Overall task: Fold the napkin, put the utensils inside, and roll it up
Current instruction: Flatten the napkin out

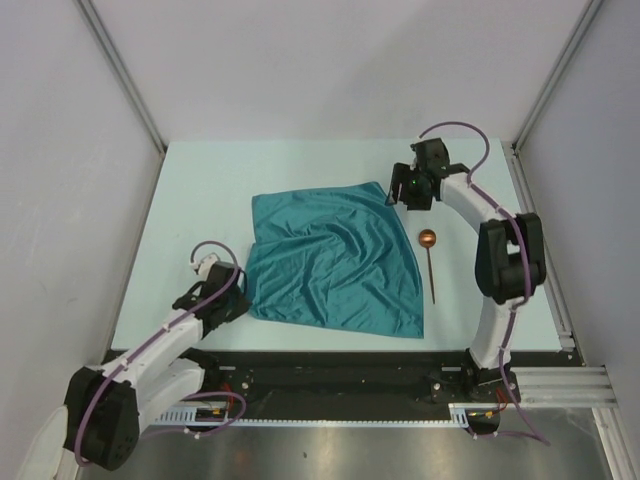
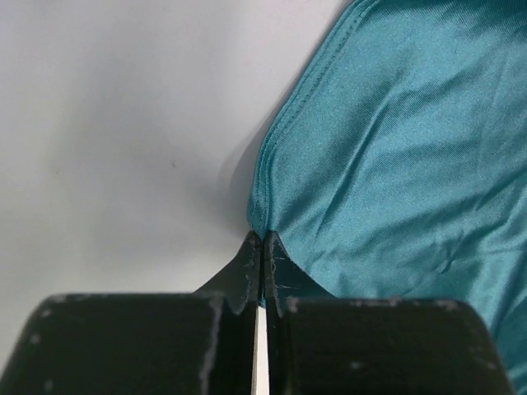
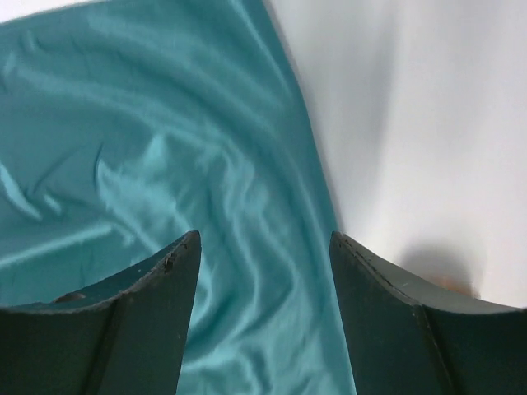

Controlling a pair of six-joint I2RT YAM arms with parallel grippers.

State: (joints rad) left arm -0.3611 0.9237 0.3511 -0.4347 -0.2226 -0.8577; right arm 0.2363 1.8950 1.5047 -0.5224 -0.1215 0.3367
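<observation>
Cloth work, fold not yet begun. On the left gripper (image 2: 262, 240) the fingers are closed tight, tips meeting on the hem of the napkin (image 2: 395, 164). Fabric runs away ahead and to the right of these fingers, with bare table (image 2: 107, 140) to their left. The pinch looks meant to pull that near edge flat before the fold.

Over the opposite corner hangs the right gripper (image 3: 263, 239), spread wide and holding nothing. The napkin's edge passes between its fingers, cloth under one and table under the other, likely lined up for a matching pinch.

Off to the outer side of the right fingers lies the spoon (image 1: 431, 265), apart from the cloth and untouched, probably left for later.

Napkin is rumpled, shiny, apparently a single layer. Table is pale, smooth, matte. Plain grey walls (image 1: 330, 60) close it in on three sides.
</observation>
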